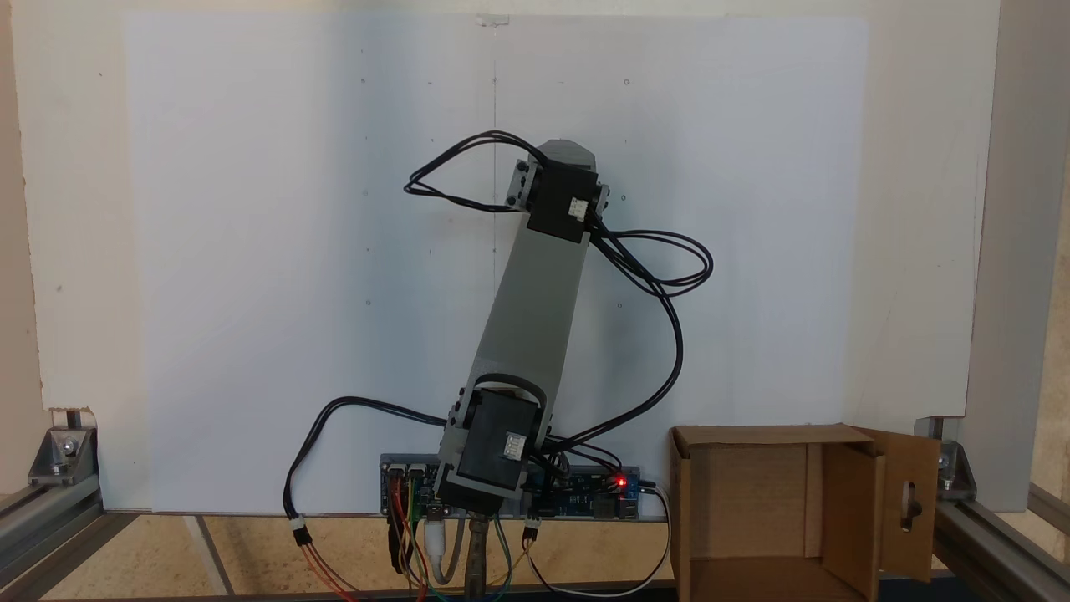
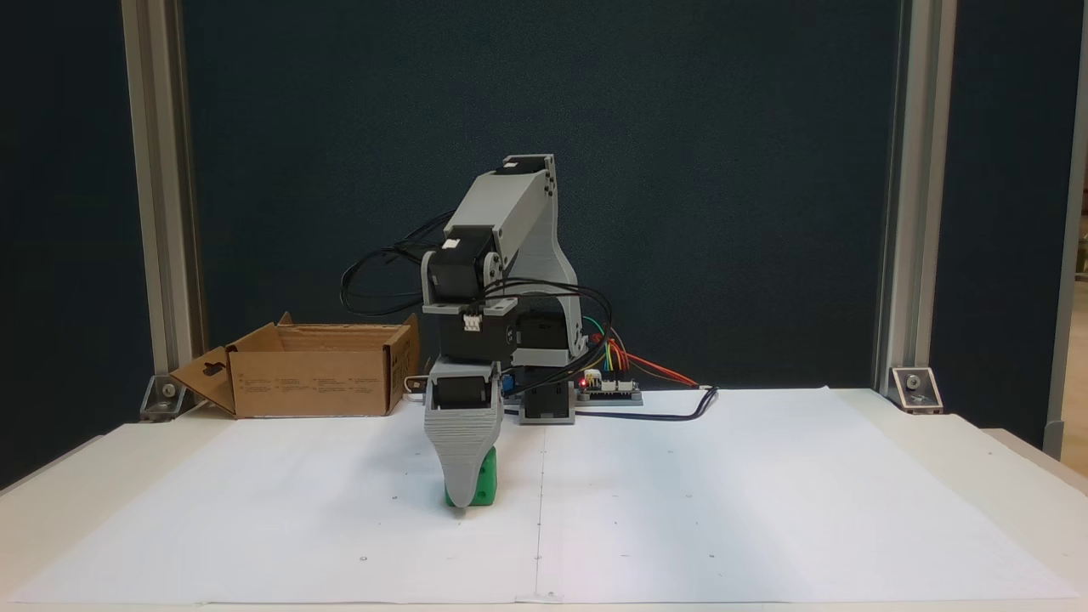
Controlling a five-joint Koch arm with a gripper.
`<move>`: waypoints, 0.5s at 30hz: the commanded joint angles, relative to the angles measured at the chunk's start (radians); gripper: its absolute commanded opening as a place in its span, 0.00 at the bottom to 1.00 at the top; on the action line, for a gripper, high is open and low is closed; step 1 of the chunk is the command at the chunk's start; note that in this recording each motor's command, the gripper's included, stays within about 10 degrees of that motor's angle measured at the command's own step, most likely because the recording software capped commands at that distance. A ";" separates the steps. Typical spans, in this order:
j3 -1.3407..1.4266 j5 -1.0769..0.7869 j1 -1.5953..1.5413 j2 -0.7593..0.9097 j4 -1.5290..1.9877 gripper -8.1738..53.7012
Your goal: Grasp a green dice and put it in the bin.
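In a fixed view from the front, the arm (image 2: pixel 501 280) leans forward and down from its base, and the gripper (image 2: pixel 464 500) points straight down at the white paper sheet (image 2: pixel 722 510) that covers the surface (image 2: pixel 1003 459). One broad grey ridged finger (image 2: pixel 463 450) faces the camera with its tip at the paper, and the other lies behind it out of sight, so whether the fingers are spread or pinching cannot be told. The green dice (image 2: pixel 484 488) sits on the paper right at that tip, partly hidden behind the finger, with its right side and a few pips showing; it looks to be touching the finger, though a grip cannot be confirmed. The cardboard box (image 2: pixel 319 374) stands well apart from the dice, farther back and to the left in this view, near the aluminium frame post (image 2: pixel 157 212), with its flaps open and a slotted flap (image 2: pixel 204 378) hanging out to the left. A circuit board (image 2: pixel 608 387) with a red light and coloured wires sits beside the arm's base. In a fixed view from above, the arm (image 1: pixel 527 326) stretches up across the paper (image 1: pixel 251 251), black cables loop off both sides, and the box (image 1: pixel 694 493) lies open at the lower right with its slotted flap (image 1: pixel 907 493) on the right.
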 commanded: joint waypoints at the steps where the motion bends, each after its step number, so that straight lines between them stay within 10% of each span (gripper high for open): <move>1: -0.015 -0.061 0.008 0.003 -0.009 0.77; 15: -0.015 -0.063 0.014 -0.005 -0.038 0.73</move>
